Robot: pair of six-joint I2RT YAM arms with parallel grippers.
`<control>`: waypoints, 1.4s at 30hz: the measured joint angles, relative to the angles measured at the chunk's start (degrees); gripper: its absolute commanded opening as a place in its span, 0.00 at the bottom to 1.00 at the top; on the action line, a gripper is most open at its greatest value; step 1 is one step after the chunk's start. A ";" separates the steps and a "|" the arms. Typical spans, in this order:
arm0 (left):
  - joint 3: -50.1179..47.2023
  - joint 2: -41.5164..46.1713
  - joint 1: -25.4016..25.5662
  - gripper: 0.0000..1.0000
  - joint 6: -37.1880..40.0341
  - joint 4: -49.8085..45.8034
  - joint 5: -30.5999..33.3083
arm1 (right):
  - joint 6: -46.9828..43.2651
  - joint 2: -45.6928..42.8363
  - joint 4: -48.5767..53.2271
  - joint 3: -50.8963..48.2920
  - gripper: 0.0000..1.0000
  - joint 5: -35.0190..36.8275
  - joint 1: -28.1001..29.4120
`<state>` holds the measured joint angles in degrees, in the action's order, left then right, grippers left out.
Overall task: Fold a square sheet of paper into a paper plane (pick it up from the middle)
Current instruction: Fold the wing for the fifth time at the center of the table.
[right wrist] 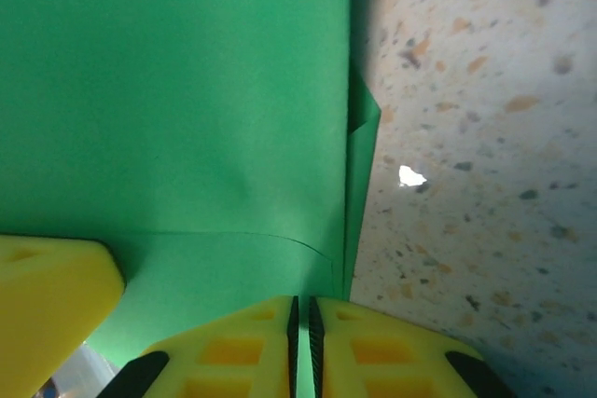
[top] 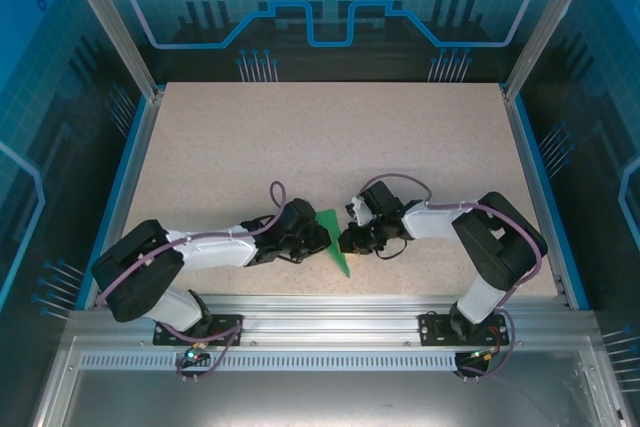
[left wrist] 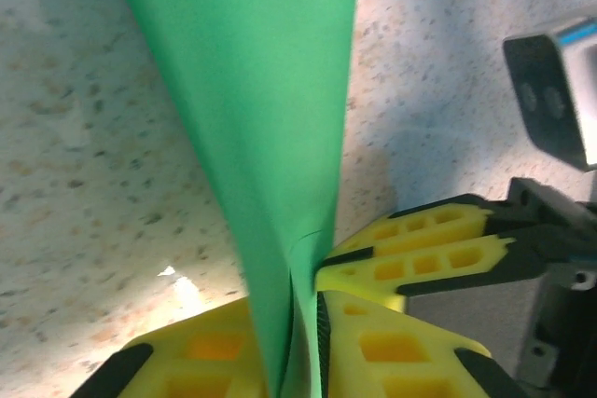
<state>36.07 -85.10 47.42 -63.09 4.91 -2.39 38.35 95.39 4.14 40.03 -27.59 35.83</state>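
The bright-green sheet of paper (top: 336,237), folded into a slim pointed shape, stands on edge between both grippers near the table's front middle. My left gripper (top: 322,239) is shut on it from the left. In the left wrist view the paper (left wrist: 261,90) rises from between my yellow fingers (left wrist: 303,309), with the right gripper's fingers (left wrist: 420,249) meeting it from the right. My right gripper (top: 347,243) is also at it, slightly open. The right wrist view has green paper showing between the slightly open fingers, layered folds (right wrist: 187,90) above, and a left finger (right wrist: 47,295).
The speckled beige table (top: 330,137) stretches bare behind the grippers. Blue rails (top: 535,187) border its sides and an aluminium rail (top: 330,307) runs along the near edge. Dark panels with blue patterns enclose the cell.
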 measured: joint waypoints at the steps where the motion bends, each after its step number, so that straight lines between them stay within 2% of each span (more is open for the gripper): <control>1: 0.90 -0.31 -0.07 0.09 0.33 -0.55 -0.02 | 0.02 -0.52 0.00 -0.22 0.17 0.61 0.00; 11: 5.88 -3.19 -2.71 0.06 1.73 -7.21 -2.27 | -0.72 -9.07 1.38 -2.43 0.23 7.26 -0.02; 15: 7.65 -4.04 -2.82 0.05 2.05 -9.51 -3.13 | -2.03 -15.26 1.57 -5.55 0.37 10.36 0.22; 17: 8.37 -4.17 -2.82 0.05 2.16 -10.12 -3.54 | -3.02 -18.69 2.36 -6.60 0.41 12.74 1.33; 21: 9.60 -4.20 -2.82 0.05 2.14 -11.13 -4.24 | -4.90 -23.02 2.10 -7.26 0.42 18.45 6.73; 30: 11.80 -5.86 -2.86 0.03 2.14 -13.25 -5.05 | -8.26 -22.32 -4.70 -11.47 0.42 31.61 17.99; 35: 11.91 -6.03 -2.86 0.04 2.14 -14.27 -5.09 | -10.69 -21.84 -7.63 -13.00 0.44 36.46 21.33; 42: 12.55 -6.03 -2.91 0.04 2.14 -14.75 -5.49 | -13.09 -18.25 -10.38 -12.79 0.44 39.39 23.69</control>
<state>48.62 -91.13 44.51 -60.95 -9.85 -7.88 25.26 77.14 -6.24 27.24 11.79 59.53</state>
